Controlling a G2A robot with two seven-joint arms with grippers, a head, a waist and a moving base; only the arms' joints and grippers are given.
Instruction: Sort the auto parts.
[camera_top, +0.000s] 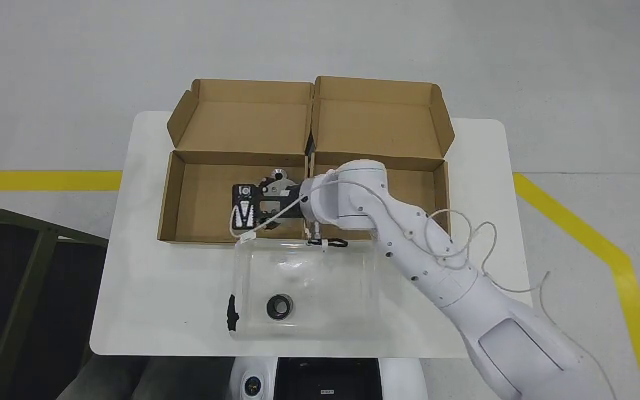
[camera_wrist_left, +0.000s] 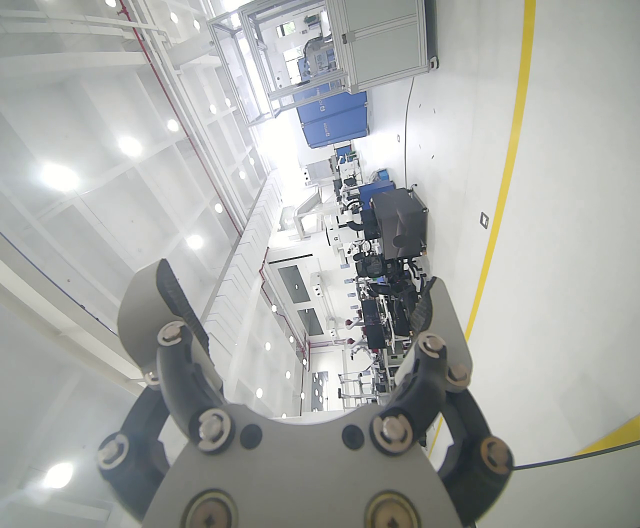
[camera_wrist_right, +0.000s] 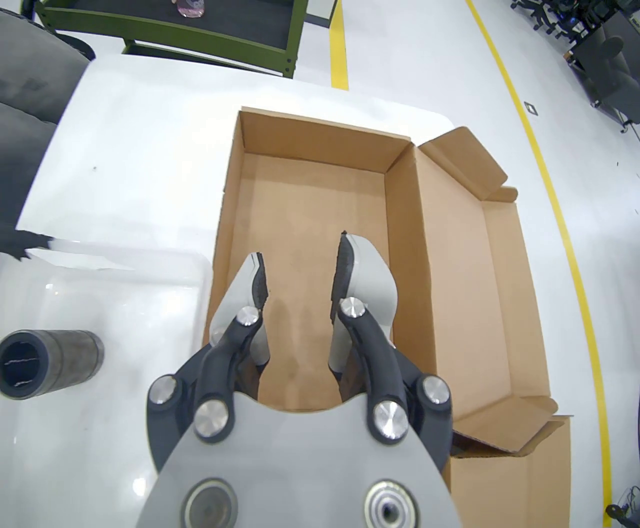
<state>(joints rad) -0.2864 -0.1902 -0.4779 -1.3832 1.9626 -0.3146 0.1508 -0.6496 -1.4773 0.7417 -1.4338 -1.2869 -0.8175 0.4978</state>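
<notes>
Over the cardboard box (camera_wrist_right: 310, 185), the right end effector (camera_wrist_right: 300, 248) hangs, jaws apart.

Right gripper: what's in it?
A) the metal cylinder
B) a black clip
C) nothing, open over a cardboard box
C: the right gripper is open with nothing between its fingers, above the bare floor of the cardboard box; the metal cylinder lies in the clear bin.

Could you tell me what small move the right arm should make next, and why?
Probably swing the right hand from above the cardboard box over to the dark cylinder in the clear bin: the hand is open and empty, and that cylinder is not yet sorted.
</notes>
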